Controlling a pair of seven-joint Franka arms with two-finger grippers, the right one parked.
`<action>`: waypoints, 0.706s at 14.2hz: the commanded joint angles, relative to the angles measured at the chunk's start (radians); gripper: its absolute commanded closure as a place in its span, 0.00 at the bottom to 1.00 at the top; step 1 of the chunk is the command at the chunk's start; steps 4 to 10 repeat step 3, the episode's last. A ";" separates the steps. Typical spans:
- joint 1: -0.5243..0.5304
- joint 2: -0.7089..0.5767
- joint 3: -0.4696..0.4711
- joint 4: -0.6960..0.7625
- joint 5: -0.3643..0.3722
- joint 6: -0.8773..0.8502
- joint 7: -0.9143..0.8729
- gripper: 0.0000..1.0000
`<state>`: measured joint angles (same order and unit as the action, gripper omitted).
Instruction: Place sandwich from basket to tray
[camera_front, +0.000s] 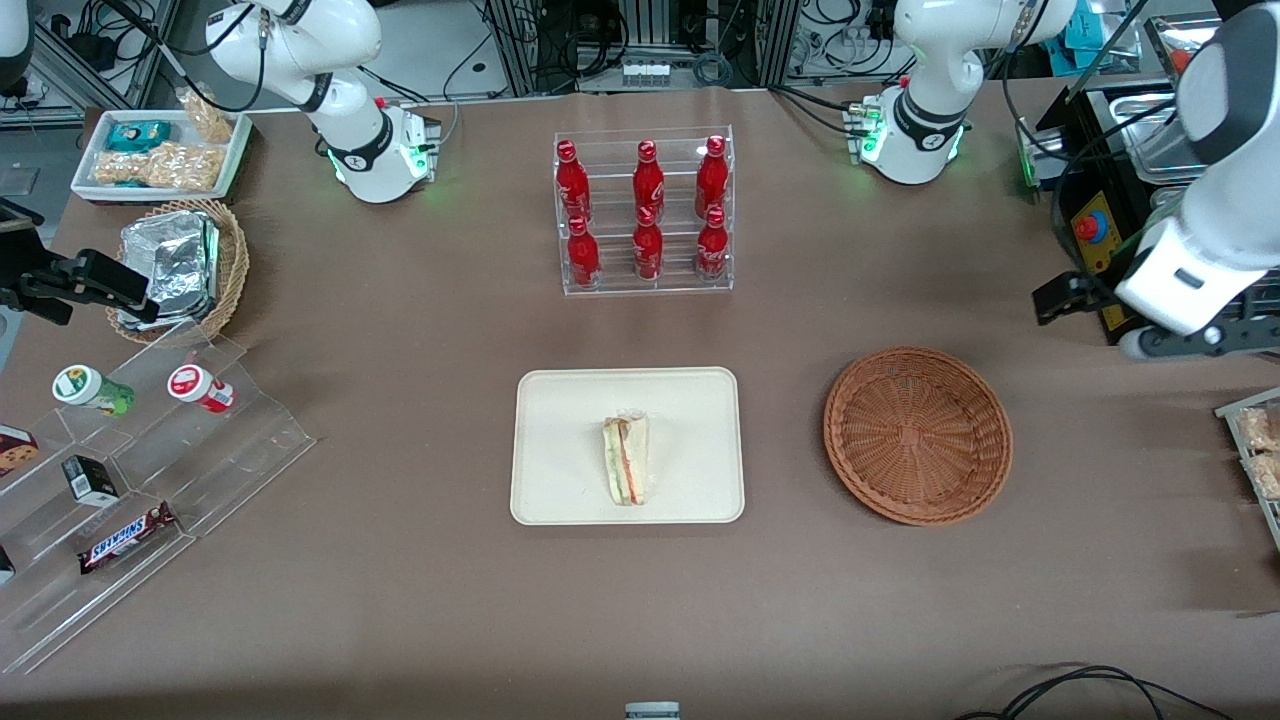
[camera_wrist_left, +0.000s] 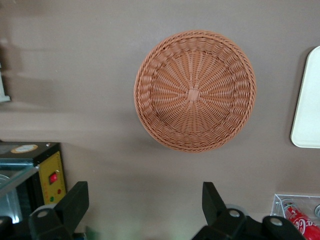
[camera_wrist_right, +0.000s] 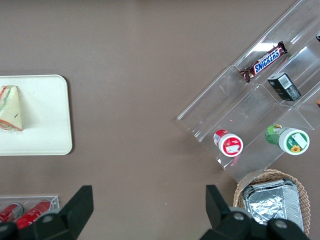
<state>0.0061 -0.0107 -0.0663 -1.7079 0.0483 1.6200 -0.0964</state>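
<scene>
You can see the sandwich (camera_front: 626, 460) lying on the tray (camera_front: 560, 420) at the lower centre of the front frame, well apart from the basket (camera_front: 917, 434) beside it on the surface (camera_front: 400, 330). Your gripper (camera_wrist_left: 145, 207) hangs above the surface near the basket, fingers (camera_wrist_left: 75, 202) spread wide, holding nothing.

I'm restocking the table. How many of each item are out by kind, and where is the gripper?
Red bottles: 6
Sandwich, on tray: 1
Baskets: 2
Snack cups: 2
Snickers bar: 1
Total: 12
Gripper: jaws open, above the table beside the brown basket.
</scene>
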 joint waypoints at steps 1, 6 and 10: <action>-0.021 -0.043 0.042 0.011 -0.010 -0.006 0.055 0.00; -0.021 -0.046 0.048 0.021 -0.011 -0.005 0.056 0.00; -0.021 -0.046 0.048 0.021 -0.011 -0.005 0.056 0.00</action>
